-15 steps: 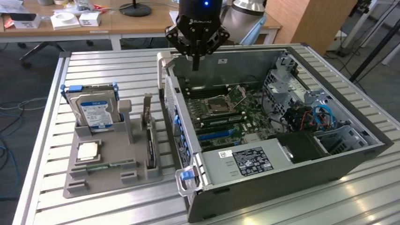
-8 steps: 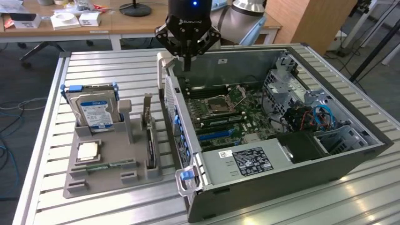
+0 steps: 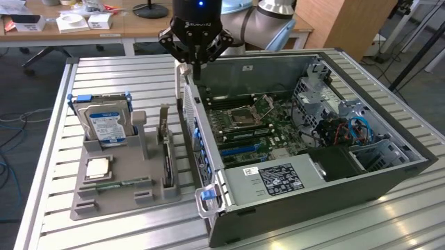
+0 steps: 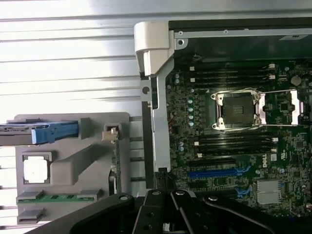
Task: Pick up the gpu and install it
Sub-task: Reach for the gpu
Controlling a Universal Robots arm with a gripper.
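The gripper (image 3: 197, 66) is hovering over the computer case (image 3: 292, 213) wall, fingers pressed together, empty; the gpu (image 3: 168, 156) is standing edge-on in the grey holder (image 3: 122, 200), probably light, stiff, fragile: pinching its top edge seems safest

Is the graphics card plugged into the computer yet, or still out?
Out. The graphics card stands on edge in the grey holder beside the computer case; the blue slot is bare.

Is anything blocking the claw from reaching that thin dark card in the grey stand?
Nothing visible. The gripper hangs over the computer case wall; the gpu stands upright in the grey holder beside it, open above.
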